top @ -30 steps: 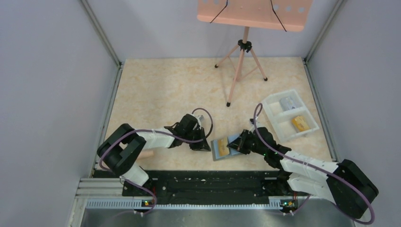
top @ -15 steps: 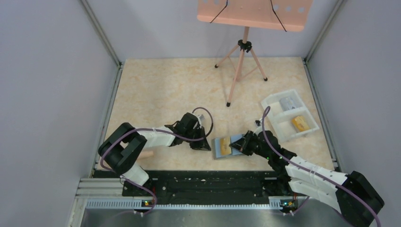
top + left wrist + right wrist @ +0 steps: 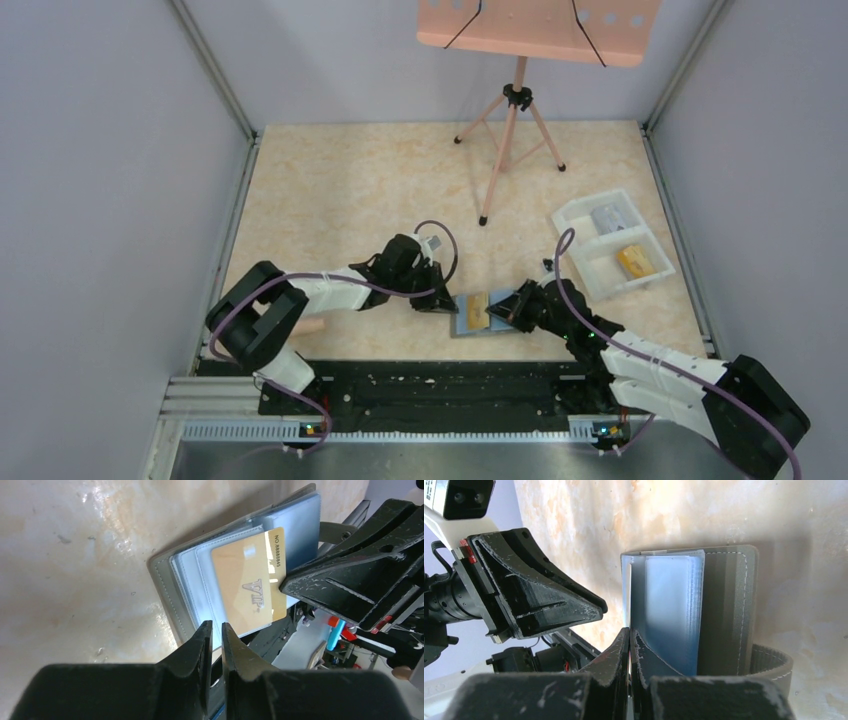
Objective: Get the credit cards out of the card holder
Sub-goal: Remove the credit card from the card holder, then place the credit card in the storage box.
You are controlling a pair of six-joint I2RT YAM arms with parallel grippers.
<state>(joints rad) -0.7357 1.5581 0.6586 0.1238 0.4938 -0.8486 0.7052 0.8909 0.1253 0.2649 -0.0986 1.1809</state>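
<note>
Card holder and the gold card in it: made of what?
By looks: card holder has a matte grey cover with stitched edge, likely leather or faux leather; sleeves pale, glossy, see-through plastic; gold card stiff-looking glossy plastic, printed VIP and number.

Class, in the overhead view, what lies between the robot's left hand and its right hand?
The open card holder, with a yellow card showing on its pockets, fills the stretch between the left hand and the right hand. The top view shows it.

At the near edge the left gripper [image 3: 437,300] and right gripper [image 3: 497,312] hem in the dark grey card holder [image 3: 466,322] from both sides. A white compartmented plastic tray [image 3: 575,215] hugs the right edge, and a pink stand's tripod [image 3: 508,150] stands mid-far. The beige stone-patterned table [image 3: 330,180] is open towards its far-left corner.
</note>
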